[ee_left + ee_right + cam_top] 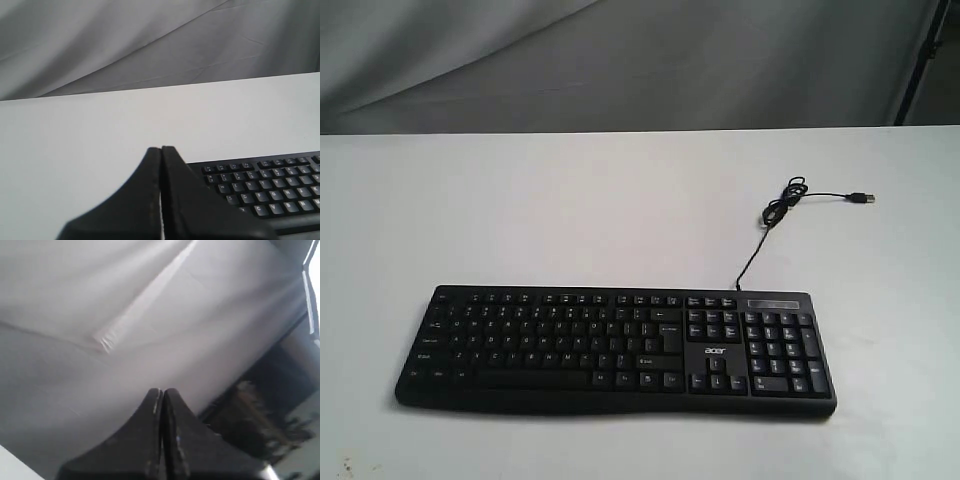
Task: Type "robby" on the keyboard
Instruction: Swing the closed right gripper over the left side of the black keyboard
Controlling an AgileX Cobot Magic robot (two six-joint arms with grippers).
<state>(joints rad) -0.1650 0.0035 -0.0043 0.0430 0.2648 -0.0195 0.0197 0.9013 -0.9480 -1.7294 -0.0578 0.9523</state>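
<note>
The wide black keyboard [615, 348] lies flat near the front of the white table [570, 210], its number pad to the right and a white logo beside it. Its thin black cable [775, 215] curls away behind it and ends in a loose USB plug [863, 198]. Neither arm shows in the exterior view. In the left wrist view my left gripper [161, 148] is shut and empty, held above the table off the keyboard's [260, 192] left end. My right gripper [162, 390] is shut too, pointing at the grey backdrop with no keyboard in its view.
A grey cloth backdrop [620, 60] hangs behind the table's far edge. A dark stand [923, 50] leans at the back right corner. Small dark specks [345, 467] mark the table's front left corner.
</note>
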